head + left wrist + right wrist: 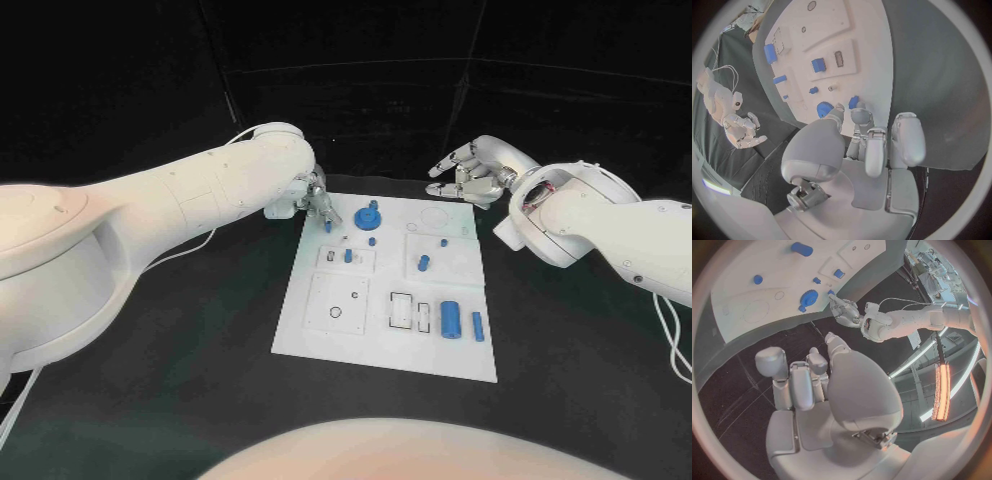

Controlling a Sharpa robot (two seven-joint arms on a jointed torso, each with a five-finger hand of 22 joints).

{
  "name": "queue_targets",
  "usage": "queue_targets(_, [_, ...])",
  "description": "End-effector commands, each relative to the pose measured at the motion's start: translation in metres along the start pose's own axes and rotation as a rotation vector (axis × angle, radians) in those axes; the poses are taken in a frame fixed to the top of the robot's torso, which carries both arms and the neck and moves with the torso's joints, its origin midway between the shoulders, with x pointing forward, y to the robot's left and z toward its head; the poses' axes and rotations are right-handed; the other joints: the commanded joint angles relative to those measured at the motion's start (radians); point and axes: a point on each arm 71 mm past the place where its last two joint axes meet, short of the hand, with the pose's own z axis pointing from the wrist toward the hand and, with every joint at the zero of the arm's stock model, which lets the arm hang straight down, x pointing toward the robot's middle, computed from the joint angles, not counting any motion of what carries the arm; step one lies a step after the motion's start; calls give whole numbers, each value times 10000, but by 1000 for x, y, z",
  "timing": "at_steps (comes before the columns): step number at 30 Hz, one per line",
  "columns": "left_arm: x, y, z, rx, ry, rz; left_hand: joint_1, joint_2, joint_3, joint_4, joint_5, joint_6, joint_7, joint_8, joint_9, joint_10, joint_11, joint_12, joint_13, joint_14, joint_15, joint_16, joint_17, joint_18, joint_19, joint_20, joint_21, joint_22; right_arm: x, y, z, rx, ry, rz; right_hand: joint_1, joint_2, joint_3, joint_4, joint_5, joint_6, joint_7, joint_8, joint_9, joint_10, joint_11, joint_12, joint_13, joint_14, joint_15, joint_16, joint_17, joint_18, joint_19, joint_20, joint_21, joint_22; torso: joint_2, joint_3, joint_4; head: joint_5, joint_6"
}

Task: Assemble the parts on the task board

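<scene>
Here the silver left hand (315, 203) is poised at a small blue peg (327, 224) at the far left corner of the flat white task board (325, 335); the silver right hand (472, 173) hovers beyond the board's far right corner, fingers apart, empty.

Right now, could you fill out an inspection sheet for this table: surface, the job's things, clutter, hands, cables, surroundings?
Surface: black table, bare around the board.
Job's things: white task board mid-table; blue gear-shaped part near its far edge; large blue cylinder and slim blue peg near its right side; smaller blue parts between.
Clutter: nothing seen.
Hands: left hand at the board's far left corner, fingertips poised at a small blue part; right hand off the board beyond its far right corner, fingers apart, holding nothing.
Cables: white cables along both arms.
Surroundings: black backdrop.
</scene>
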Motion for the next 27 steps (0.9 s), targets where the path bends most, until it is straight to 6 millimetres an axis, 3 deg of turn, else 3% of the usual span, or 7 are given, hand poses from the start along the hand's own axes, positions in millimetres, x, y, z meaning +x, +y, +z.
queue_targets(1, [1, -2, 0, 97, 108, 152, 141, -9, 3, -74, 10, 57, -9, -66, -32, -92, 9, 48, -17, 1038, 68, 31, 2634, 48, -2, 99, -40, 12, 0, 2, 0, -81, 39, -1, 78, 12, -8, 72, 27, -69, -21, 54, -14, -30, 7, 63, 1, 379, -47, -21, 11, 140, 29, 5, -29, -2, 2, 0, -7, 6, -3])
queue_targets(11, [1, -1, 0, -26, 148, 167, 466, 151, 97, -293, 20, 81, -2, -83, -156, -113, 11, 47, -58, 1038, 70, 31, 2634, 48, 0, 103, -47, 28, 0, 2, 0, -85, 39, 1, 98, 65, 12, 90, 57, -64, -19, 65, -12, -11, 6, 91, 23, 384, -48, -17, 25, 139, 35, 4, -33, -3, -3, 5, -1, 2, -26])
queue_targets(27, [1, -2, 0, 30, 22, 96, 1447, 777, 1112, -1108, 59, 119, -70, -138, -466, -149, -60, 7, -157, 1038, 15, 31, 2634, 42, 22, 55, -46, 88, 0, 2, 0, -70, 42, 1, 99, 67, 12, 91, 57, -64, -19, 65, -12, -10, 6, 91, 23, 384, -48, -17, 25, 139, 35, 4, -33, -4, -4, 3, -3, -15, -40])
